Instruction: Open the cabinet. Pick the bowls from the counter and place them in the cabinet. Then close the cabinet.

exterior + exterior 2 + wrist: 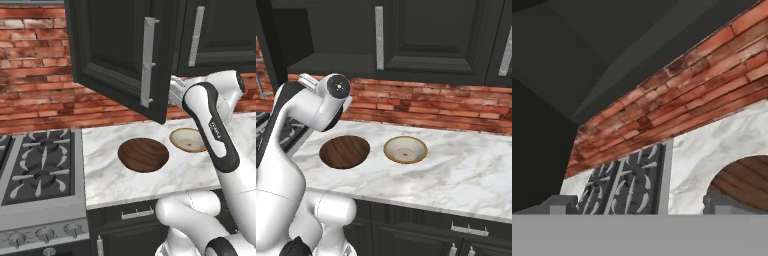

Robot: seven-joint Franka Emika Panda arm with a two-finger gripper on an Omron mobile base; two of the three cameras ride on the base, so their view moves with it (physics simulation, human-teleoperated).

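Black raised-panel cabinet door is swung open toward the robot, silver bar handle on its free edge; the dark cabinet interior gapes behind it. Jaws are spread wide, nothing between them, tips hanging in front of the cabinet's opening and just beside the open door. Below the jaws, on the marble surface: dark wood-grain bowl, nearer the jaws, its rim in the hand view at lower right. Cream tan-rimmed bowl sits just beside it, on its far side from the stovetop, not touching. Gas stovetop abuts the surface past the wood bowl. Brick wall runs behind both bowls.
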